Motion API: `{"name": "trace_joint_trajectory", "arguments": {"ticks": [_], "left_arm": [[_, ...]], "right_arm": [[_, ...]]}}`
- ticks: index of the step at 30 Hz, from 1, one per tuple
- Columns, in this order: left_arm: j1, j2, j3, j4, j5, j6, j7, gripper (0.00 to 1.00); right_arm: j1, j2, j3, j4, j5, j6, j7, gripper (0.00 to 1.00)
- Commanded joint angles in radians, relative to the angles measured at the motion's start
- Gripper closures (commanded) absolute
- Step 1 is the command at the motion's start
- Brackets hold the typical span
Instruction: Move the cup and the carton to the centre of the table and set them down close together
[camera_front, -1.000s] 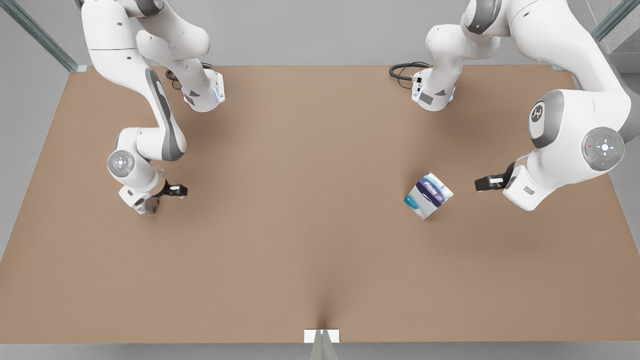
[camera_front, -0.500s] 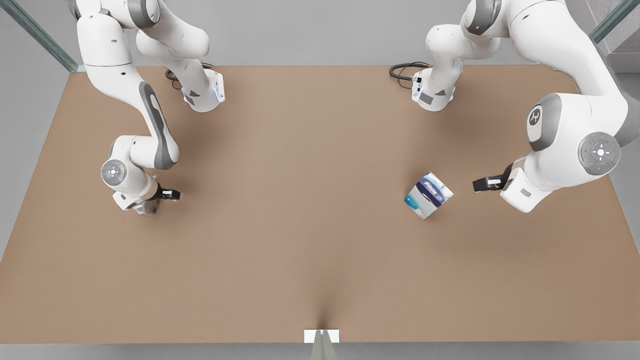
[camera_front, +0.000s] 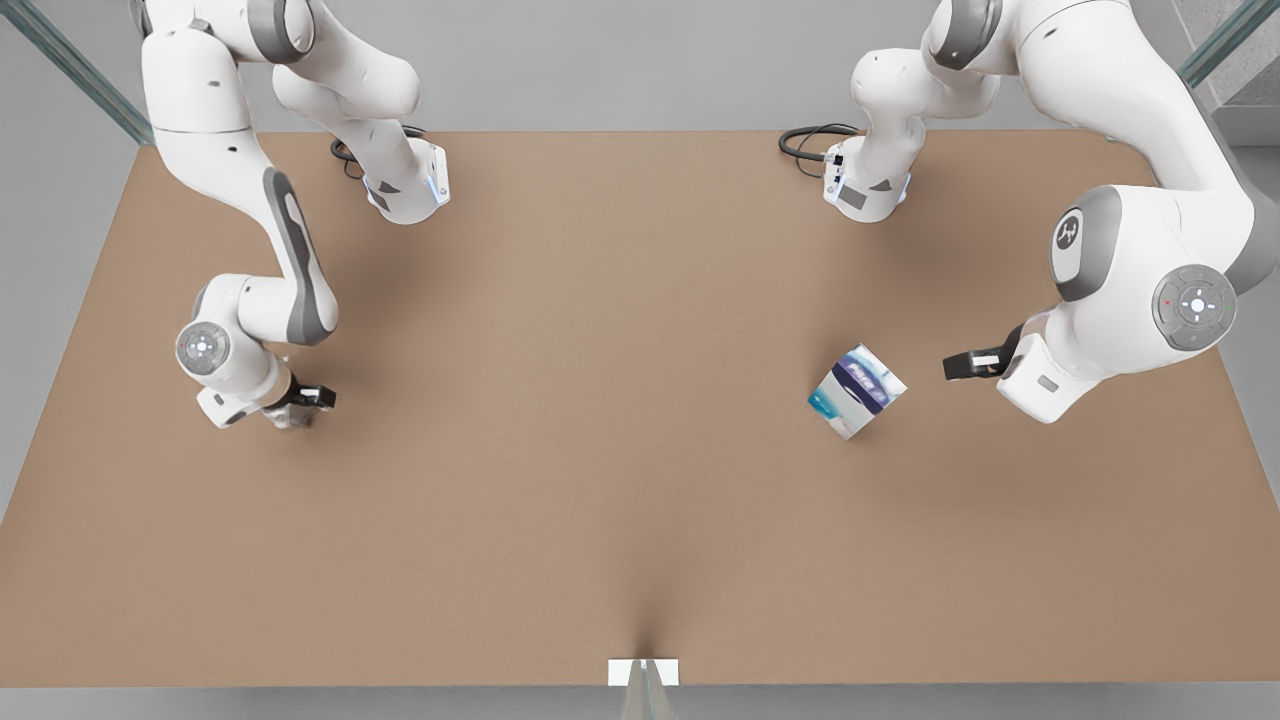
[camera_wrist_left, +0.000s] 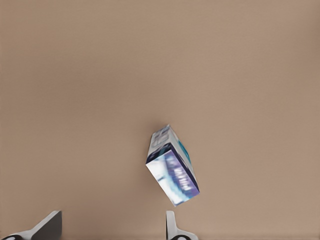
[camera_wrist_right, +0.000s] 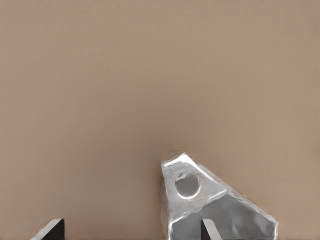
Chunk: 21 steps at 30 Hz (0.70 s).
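Note:
The white carton with blue and teal bands lies tilted on the table at the front view's right. My left gripper hovers just to its right, open, apart from it; in the left wrist view the carton sits ahead of the open gripper. At the front view's left, my right gripper hangs over the silvery faceted cup, which is mostly hidden beneath it. In the right wrist view the cup lies by one fingertip of the open gripper.
Both arm bases stand at the table's far edge with black cables beside them. A small white tab marks the near edge. The brown tabletop stretches bare between the cup and the carton.
The right arm has swung toward the front view's left and lowered over the cup. The left arm has shifted only slightly near the carton. The carton has not moved.

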Motion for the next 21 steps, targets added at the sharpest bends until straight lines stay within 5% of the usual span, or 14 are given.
{"name": "trace_joint_trajectory", "arguments": {"ticks": [1,10,11,14,21], "left_arm": [[0.000,0.000,0.000,0.000,0.000,0.000,0.000,0.00],[0.000,0.001,-0.008,0.000,0.000,-0.002,0.000,0.00],[0.000,0.001,-0.008,0.000,0.000,-0.002,0.000,0.00],[0.000,-0.003,-0.008,-0.035,-0.001,0.015,0.000,0.00],[-0.025,-0.026,-0.008,-0.253,0.000,0.256,-0.120,0.00]], "right_arm": [[0.000,0.004,0.000,0.001,0.001,0.002,0.000,0.00],[0.003,0.057,0.000,-0.005,0.000,0.029,0.002,0.00],[0.003,0.057,0.000,-0.005,0.000,0.026,0.002,0.26],[0.005,0.059,0.000,-0.005,0.000,0.018,0.003,0.79],[0.003,0.061,0.000,0.002,0.000,0.011,0.002,0.79]]}}
